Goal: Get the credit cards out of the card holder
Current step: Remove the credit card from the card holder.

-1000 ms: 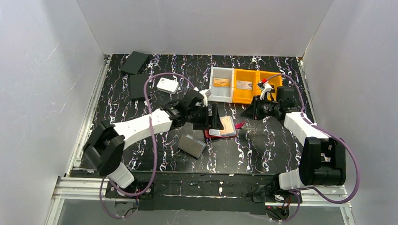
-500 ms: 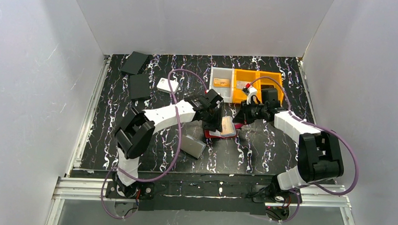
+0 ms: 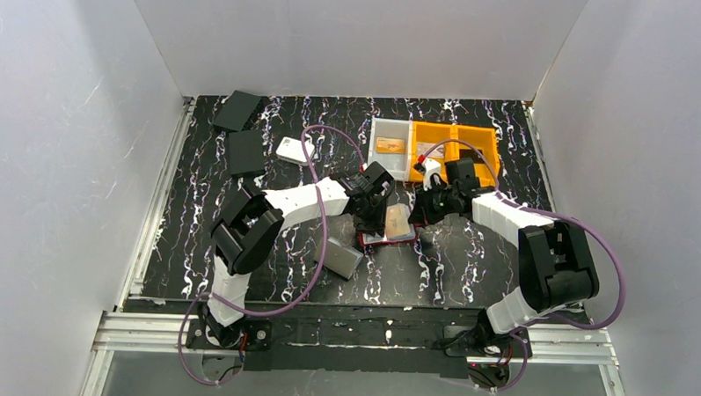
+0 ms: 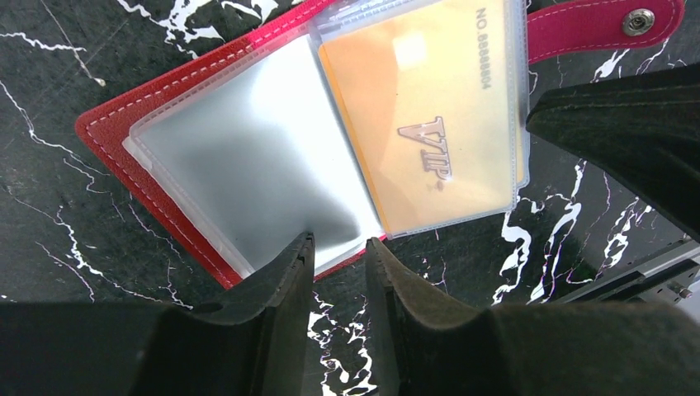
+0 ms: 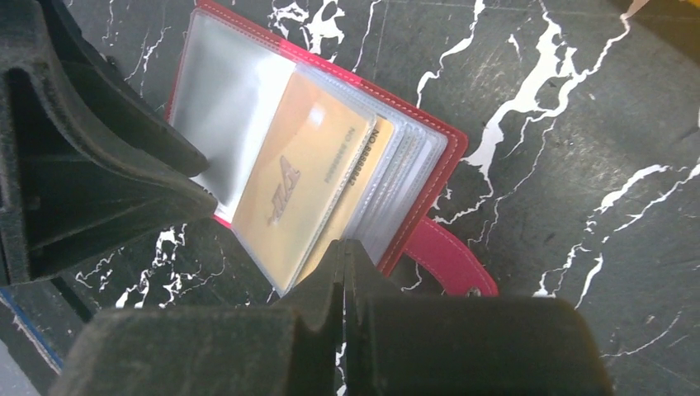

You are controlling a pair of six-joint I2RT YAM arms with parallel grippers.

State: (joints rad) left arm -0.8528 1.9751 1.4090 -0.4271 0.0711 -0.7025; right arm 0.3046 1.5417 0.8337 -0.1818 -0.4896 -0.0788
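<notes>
The card holder [image 3: 400,236] lies open on the black marbled table, red leather with clear sleeve pages. In the left wrist view [image 4: 165,107] its left page is empty and its right page holds an orange-gold credit card [image 4: 429,124] marked VIP. My left gripper [image 4: 338,247] is slightly open, one fingertip [image 4: 304,247] resting on the empty page's near edge. My right gripper [image 5: 343,247] is shut, its tips at the near edge of the orange-gold card [image 5: 297,181] and the stacked sleeves. I cannot tell whether it pinches anything. The snap tab [image 5: 446,260] lies beside it.
A white tray [image 3: 389,162] holding an orange card [image 3: 389,145] and an orange bin [image 3: 438,170] stand behind the holder. A flat grey case [image 3: 339,257] lies at the front left. A white rounded box [image 3: 293,148] and two dark cases [image 3: 245,152] lie at the back left.
The right gripper has moved slightly left and down at the holder's right edge. The left arm has swung its elbow in and stays over the holder's left page.
</notes>
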